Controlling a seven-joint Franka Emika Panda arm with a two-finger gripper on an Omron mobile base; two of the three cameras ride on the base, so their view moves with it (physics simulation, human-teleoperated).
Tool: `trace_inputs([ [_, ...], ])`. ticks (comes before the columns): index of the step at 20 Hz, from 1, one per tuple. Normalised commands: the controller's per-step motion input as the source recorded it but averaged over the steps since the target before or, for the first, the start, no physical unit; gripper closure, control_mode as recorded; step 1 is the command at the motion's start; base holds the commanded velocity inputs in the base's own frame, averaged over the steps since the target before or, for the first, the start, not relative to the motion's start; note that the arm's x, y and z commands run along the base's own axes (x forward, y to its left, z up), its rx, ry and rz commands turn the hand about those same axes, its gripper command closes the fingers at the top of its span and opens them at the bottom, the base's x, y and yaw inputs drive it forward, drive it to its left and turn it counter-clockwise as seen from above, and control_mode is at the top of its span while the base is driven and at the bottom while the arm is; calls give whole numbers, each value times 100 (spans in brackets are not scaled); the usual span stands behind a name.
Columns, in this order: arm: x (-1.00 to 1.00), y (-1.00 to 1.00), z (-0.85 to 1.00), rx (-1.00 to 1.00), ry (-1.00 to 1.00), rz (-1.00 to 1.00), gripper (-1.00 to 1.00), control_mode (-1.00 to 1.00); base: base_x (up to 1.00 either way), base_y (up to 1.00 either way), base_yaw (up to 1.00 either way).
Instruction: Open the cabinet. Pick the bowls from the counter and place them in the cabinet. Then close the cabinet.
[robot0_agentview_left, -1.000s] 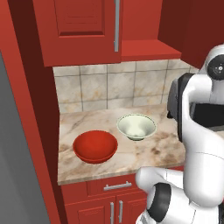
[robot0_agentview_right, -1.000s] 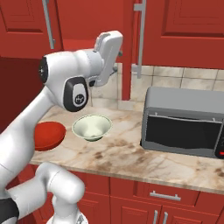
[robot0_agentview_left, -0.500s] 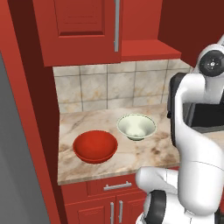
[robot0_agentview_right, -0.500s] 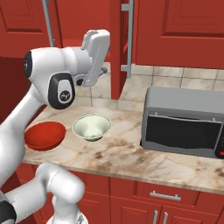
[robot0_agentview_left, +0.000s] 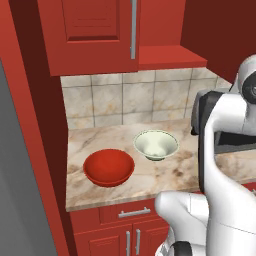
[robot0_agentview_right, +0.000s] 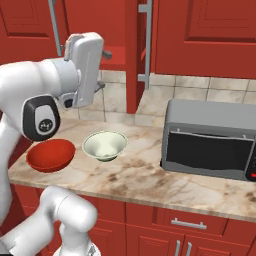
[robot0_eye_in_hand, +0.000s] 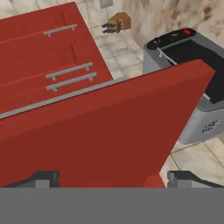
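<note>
Bowls come first, nearest the base on the beige-and-brown veined marble surface (robot0_agentview_left: 170, 175): the wide glossy red bowl (robot0_agentview_left: 109, 167) sits toward the front edge, and the smaller pale greenish-white bowl (robot0_agentview_left: 156, 145) stands at about 2 o'clock from it, near but not touching. At 3 o'clock from the pale bowl in the right base view is a grey microwave (robot0_agentview_right: 210, 140). Behind both rises the square-tiled beige backsplash (robot0_agentview_left: 115, 100). Above it hangs the tall red wall cabinet (robot0_agentview_left: 90, 30); its right door (robot0_agentview_right: 134, 55) stands swung out edge-on, with the long silver bar handle (robot0_agentview_right: 146, 45) on it and the red inner shelf (robot0_agentview_left: 170, 57) exposed, while the left door looks closed.

The fingers (robot0_eye_in_hand: 113, 178) sit close against the red door panel in the hand view; whether they are spread or closed on anything, I cannot tell.

Opening seems the step in hand, nearly finished. Next, I judge, the hand must pull clear and drop toward a bowl rim.
</note>
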Motion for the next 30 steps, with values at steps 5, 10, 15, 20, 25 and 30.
trace_inputs([
  [5,-67,23,30,-8,22,2,-100,-100,0,0,0],
  [10,-59,26,7,-15,17,0,-100,-100,0,0,0],
  [15,-54,19,0,-17,4,0,-100,-100,0,0,0],
  [20,-55,14,0,-11,0,0,-100,-100,0,0,0],
  [25,-44,20,-2,-9,2,3,-100,-100,0,0,0],
  [30,-32,33,0,-9,5,5,-100,-100,0,0,0],
])
